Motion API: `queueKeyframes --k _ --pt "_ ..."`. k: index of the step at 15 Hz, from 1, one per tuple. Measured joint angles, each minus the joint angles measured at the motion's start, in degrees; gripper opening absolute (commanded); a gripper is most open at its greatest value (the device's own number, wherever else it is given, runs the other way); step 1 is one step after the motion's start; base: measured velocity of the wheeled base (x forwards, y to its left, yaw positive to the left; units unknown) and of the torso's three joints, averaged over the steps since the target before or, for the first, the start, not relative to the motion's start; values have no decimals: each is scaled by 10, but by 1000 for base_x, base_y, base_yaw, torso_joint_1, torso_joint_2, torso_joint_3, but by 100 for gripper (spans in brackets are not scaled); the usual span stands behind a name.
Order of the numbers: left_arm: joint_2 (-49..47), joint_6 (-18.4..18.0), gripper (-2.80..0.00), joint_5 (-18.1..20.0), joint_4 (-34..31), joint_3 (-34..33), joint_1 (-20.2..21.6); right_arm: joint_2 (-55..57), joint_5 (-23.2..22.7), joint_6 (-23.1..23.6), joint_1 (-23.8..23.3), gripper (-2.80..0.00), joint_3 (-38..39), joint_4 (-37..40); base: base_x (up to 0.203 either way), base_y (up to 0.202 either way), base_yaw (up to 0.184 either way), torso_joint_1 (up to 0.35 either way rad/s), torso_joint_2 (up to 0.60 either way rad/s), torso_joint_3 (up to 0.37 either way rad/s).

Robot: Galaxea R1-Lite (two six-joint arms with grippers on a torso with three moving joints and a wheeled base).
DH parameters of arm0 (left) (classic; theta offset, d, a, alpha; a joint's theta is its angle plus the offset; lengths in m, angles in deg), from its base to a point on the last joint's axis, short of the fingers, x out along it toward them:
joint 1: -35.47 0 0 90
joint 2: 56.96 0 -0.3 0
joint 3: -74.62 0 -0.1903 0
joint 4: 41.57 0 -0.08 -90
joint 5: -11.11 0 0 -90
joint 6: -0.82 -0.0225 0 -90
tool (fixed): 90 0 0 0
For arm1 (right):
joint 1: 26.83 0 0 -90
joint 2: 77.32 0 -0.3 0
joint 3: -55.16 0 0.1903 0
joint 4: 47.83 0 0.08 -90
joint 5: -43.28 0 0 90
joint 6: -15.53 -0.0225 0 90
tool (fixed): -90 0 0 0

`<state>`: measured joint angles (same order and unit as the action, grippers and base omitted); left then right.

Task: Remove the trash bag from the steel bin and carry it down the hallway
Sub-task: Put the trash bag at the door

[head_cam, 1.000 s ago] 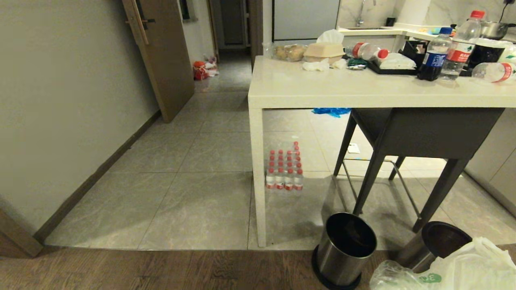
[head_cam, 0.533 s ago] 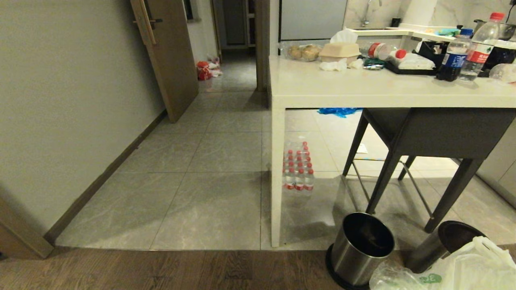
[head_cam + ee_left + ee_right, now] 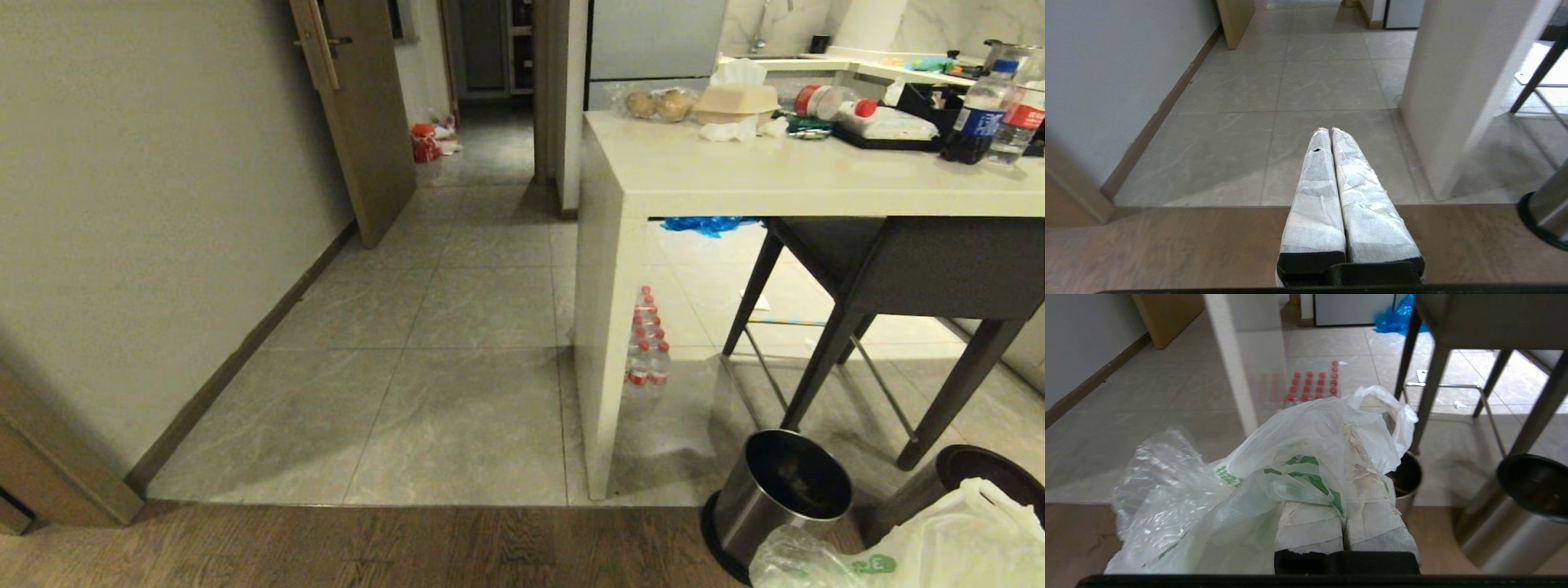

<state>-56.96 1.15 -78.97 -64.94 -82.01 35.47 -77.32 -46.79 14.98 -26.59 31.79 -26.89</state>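
The trash bag (image 3: pixel 922 539), thin whitish plastic with a green print, hangs in the head view's bottom right corner, out of the bin. In the right wrist view my right gripper (image 3: pixel 1345 430) is shut on the trash bag (image 3: pixel 1290 457), which drapes over its taped fingers. The steel bin (image 3: pixel 784 498) stands upright with a dark inside on the wood floor, just left of the bag. My left gripper (image 3: pixel 1329 130) is shut on nothing and points over the tiles. The hallway (image 3: pixel 482 163) with grey tiles runs ahead to the far left.
A second steel bin (image 3: pixel 963 482) leans at the right behind the bag. A white table (image 3: pixel 735 175) with bottles and food boxes has a dark stool (image 3: pixel 898 269) and a water-bottle pack (image 3: pixel 645 347) under it. An open wooden door (image 3: pixel 367 114) and an orange-red bag (image 3: pixel 424 143) flank the passage.
The whole head view has swung left, so table, bins and bottles sit further right in the picture and more hallway floor shows. The bag keeps its place in the right gripper.
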Motion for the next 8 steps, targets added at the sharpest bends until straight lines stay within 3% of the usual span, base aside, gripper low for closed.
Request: queueKeyframes --k 8 --pt "0 0 -280 0 0 0 0 0 0 0 0 -280 0 0 0 193 0 3 2 2"
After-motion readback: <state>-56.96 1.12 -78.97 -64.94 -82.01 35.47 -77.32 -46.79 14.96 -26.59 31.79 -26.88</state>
